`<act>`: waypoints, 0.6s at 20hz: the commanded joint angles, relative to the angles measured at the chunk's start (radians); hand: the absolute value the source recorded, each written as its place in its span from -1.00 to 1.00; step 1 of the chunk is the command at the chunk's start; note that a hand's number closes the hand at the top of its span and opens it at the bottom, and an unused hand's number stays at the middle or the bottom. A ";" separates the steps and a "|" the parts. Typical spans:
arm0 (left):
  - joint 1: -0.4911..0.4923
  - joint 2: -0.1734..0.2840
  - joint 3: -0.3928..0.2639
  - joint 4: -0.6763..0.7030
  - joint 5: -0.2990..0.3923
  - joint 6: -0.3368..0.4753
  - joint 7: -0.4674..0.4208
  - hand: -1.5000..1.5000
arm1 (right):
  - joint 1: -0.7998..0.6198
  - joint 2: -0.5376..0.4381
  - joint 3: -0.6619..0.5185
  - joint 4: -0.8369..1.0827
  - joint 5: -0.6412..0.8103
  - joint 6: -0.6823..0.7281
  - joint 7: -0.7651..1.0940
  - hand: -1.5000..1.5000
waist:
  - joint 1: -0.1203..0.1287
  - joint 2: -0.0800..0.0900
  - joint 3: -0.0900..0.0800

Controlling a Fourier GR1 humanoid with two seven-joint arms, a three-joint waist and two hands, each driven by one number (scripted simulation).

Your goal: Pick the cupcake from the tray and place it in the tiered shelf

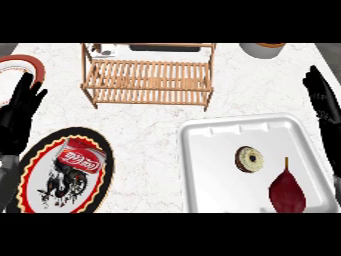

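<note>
The cupcake (250, 159), round with a dark centre and pale rim, sits in the middle of the white tray (202, 170) at the lower right. The wooden tiered shelf (149, 80) stands at the back centre, its slatted tiers bare. My right hand (326, 107) is open at the right edge, fingers pointing up, beside the tray's far right corner and apart from the cupcake. At the left edge my left hand (18, 117) is also open, fingers up, far from the tray.
A dark red leaf-shaped item (286, 192) lies in the tray near the cupcake. A black-rimmed plate (36, 155) holding a red can (81, 159) is at lower left. Another red-rimmed plate (3, 70) lies at the far left. A bowl (263, 49) sits at the back right.
</note>
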 commanded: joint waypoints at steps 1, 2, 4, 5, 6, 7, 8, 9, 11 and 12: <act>-0.015 -0.049 0.008 0.002 0.005 0.009 -0.034 0.00 | -0.034 0.016 0.033 -0.006 -0.007 0.049 0.014 1.00 | 0.012 0.041 0.040; 0.013 -0.051 -0.010 -0.026 -0.007 0.016 -0.029 0.00 | -0.071 0.006 0.049 0.014 -0.066 0.131 0.049 1.00 | 0.028 0.041 0.040; -0.017 -0.064 -0.029 -0.064 -0.027 0.070 0.026 0.00 | -0.082 0.023 0.099 0.010 -0.173 0.257 0.079 1.00 | 0.040 0.041 0.042; 0.024 -0.070 -0.045 -0.082 -0.039 0.060 -0.016 0.00 | -0.103 0.053 0.122 0.042 -0.216 0.293 0.094 1.00 | 0.068 0.044 0.042; -0.038 -0.076 -0.050 -0.085 -0.052 0.090 0.022 0.00 | -0.121 0.066 0.131 0.086 -0.273 0.362 0.079 1.00 | 0.073 0.054 0.045; 0.044 -0.124 -0.090 -0.099 -0.036 0.078 0.027 0.00 | -0.121 0.049 0.054 0.196 -0.012 0.036 0.181 1.00 | 0.052 0.045 0.039; 0.013 -0.087 -0.061 -0.111 -0.027 0.070 0.056 0.00 | -0.126 0.129 0.020 0.202 -0.251 0.153 0.224 -1.00 | 0.046 0.046 0.042; 0.044 -0.105 -0.081 -0.149 -0.033 0.091 0.065 0.00 | -0.109 0.159 -0.003 0.199 -0.372 0.232 0.192 -1.00 | 0.061 0.044 0.045; 0.047 -0.111 -0.081 -0.173 -0.045 0.114 0.078 0.00 | -0.126 0.139 -0.048 0.254 -0.456 0.375 0.102 -1.00 | 0.041 0.044 0.044; 0.084 -0.110 -0.096 -0.230 -0.054 0.131 0.108 0.00 | -0.151 0.091 -0.074 0.222 -0.494 0.442 0.134 -1.00 | 0.035 0.039 0.043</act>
